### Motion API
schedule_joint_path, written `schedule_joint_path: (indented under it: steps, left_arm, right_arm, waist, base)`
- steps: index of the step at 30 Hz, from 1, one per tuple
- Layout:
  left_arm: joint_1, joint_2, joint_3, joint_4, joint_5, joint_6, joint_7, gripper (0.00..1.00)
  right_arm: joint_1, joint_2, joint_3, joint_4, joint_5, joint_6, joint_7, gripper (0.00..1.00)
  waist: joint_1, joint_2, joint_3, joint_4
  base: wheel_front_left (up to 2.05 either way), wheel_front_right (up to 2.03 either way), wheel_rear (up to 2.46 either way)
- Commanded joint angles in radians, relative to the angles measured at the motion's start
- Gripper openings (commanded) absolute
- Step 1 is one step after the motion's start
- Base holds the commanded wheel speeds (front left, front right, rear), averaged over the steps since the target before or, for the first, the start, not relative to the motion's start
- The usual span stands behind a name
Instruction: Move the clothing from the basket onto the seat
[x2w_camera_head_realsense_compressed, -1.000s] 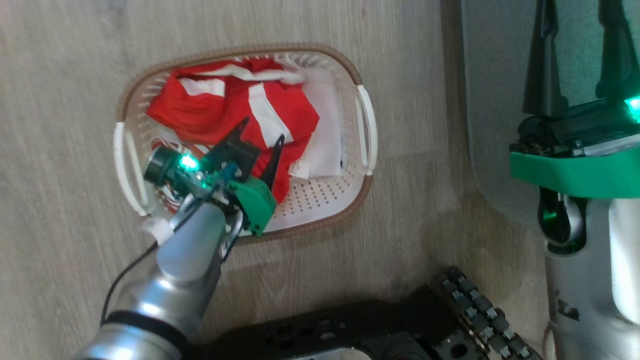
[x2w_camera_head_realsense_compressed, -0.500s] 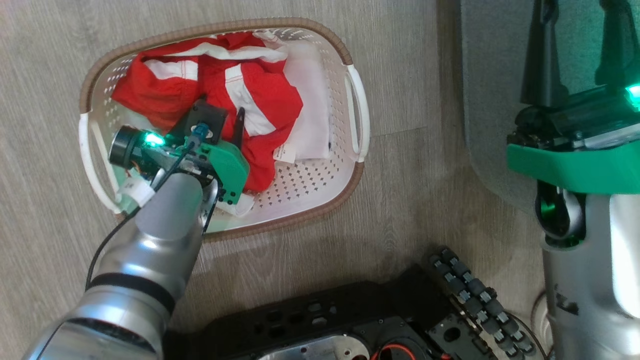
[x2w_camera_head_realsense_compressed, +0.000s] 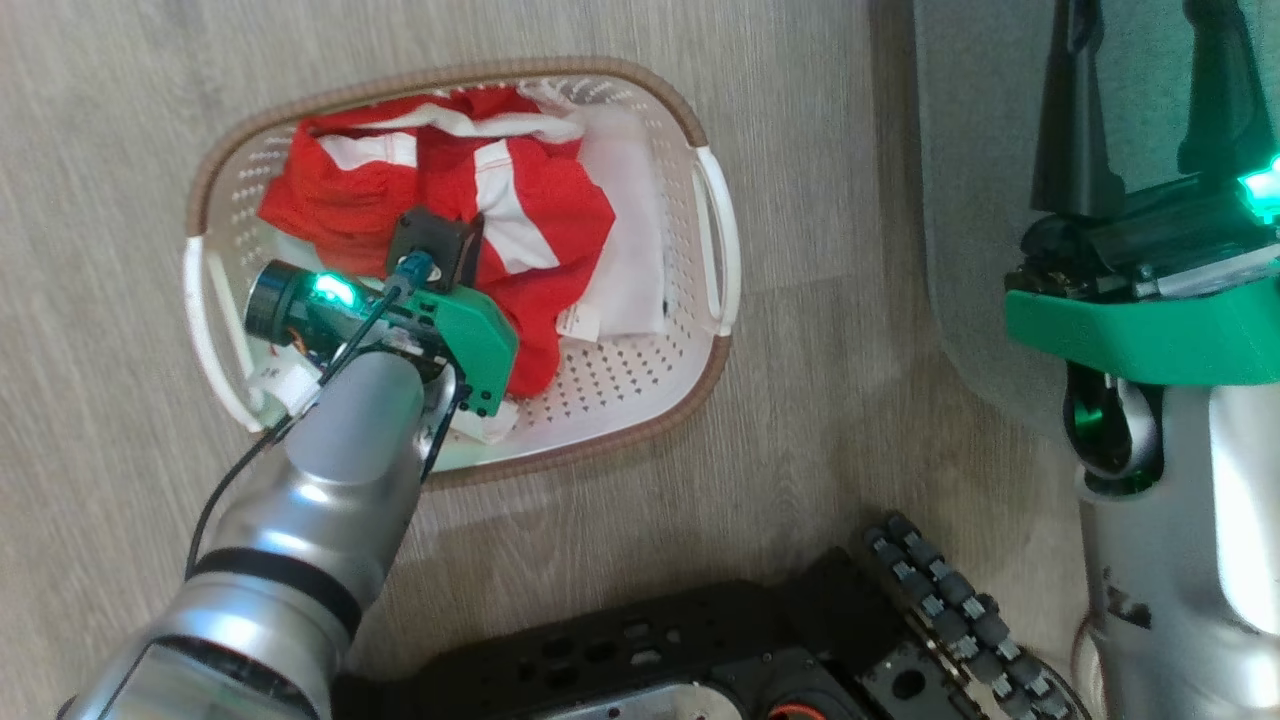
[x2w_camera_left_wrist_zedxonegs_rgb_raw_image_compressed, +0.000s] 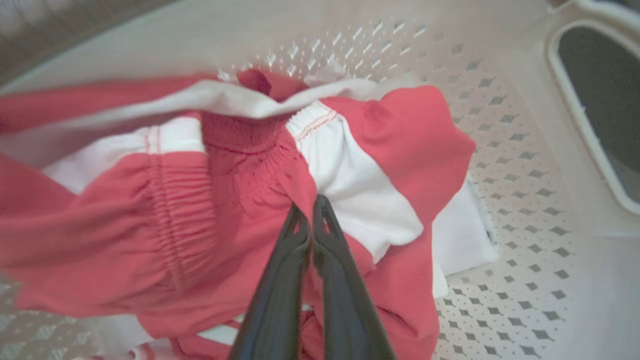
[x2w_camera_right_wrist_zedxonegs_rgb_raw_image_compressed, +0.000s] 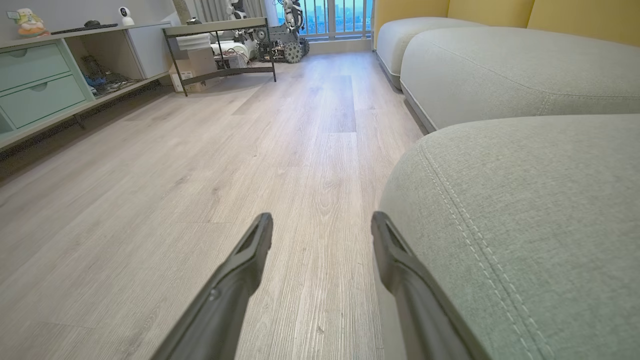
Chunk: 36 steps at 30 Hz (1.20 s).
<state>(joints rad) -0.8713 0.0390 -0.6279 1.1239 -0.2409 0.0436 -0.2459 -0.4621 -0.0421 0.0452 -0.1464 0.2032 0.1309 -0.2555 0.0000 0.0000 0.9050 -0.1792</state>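
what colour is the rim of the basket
Brown, with a woven look, around the white basket; it shows best in the head view.

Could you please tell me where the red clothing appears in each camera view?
Head view: the clothing sits upper left of centre, inside the basket.
Left wrist view: the clothing spans centre and left, pinched by the shut left gripper.
Right wrist view: this one faces the floor and the seat.
Shared landmark: the basket's white side handle.

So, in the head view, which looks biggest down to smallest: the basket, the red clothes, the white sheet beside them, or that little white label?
Largest to smallest:
1. basket
2. red clothes
3. white sheet
4. label
The clothes are partly hidden, but they lie inside the basket, so the order holds.
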Motion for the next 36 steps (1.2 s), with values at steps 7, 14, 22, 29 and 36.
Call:
schedule_joint_path:
  steps: [7, 14, 22, 29, 36]
  left_arm:
    - [0.096, 0.011, -0.019, -0.115, -0.058, 0.008, -0.015, 0.00]
    - [0.167, 0.011, -0.029, -0.245, -0.055, 0.009, -0.016, 0.00]
    - [0.254, 0.013, -0.009, -0.374, -0.051, -0.012, -0.016, 0.00]
    - [0.307, 0.025, 0.009, -0.452, -0.052, -0.015, -0.016, 0.00]
    - [0.339, 0.039, 0.026, -0.485, -0.078, -0.025, -0.015, 0.00]
  right_arm:
    - [0.040, -0.008, 0.019, 0.009, -0.014, 0.000, -0.006, 1.00]
    - [0.082, -0.008, 0.014, 0.057, -0.029, 0.000, -0.006, 1.00]
    - [0.163, -0.008, 0.003, 0.122, -0.041, 0.000, -0.006, 1.00]
    - [0.246, -0.008, 0.008, 0.173, -0.042, 0.000, -0.006, 1.00]
    - [0.317, -0.008, 0.027, 0.215, -0.039, 0.000, -0.006, 1.00]
  waist:
    - [0.0000, 0.0000, -0.119, 0.036]
    - [0.0000, 0.0000, -0.259, 0.072]
    - [0.0000, 0.0000, -0.441, 0.110]
    - [0.0000, 0.0000, -0.598, 0.130]
    - [0.0000, 0.0000, -0.728, 0.136]
  base:
    - [0.00, 0.00, 0.00]
    - [0.00, 0.00, 0.00]
    - [0.00, 0.00, 0.00]
    - [0.00, 0.00, 0.00]
    - [0.00, 0.00, 0.00]
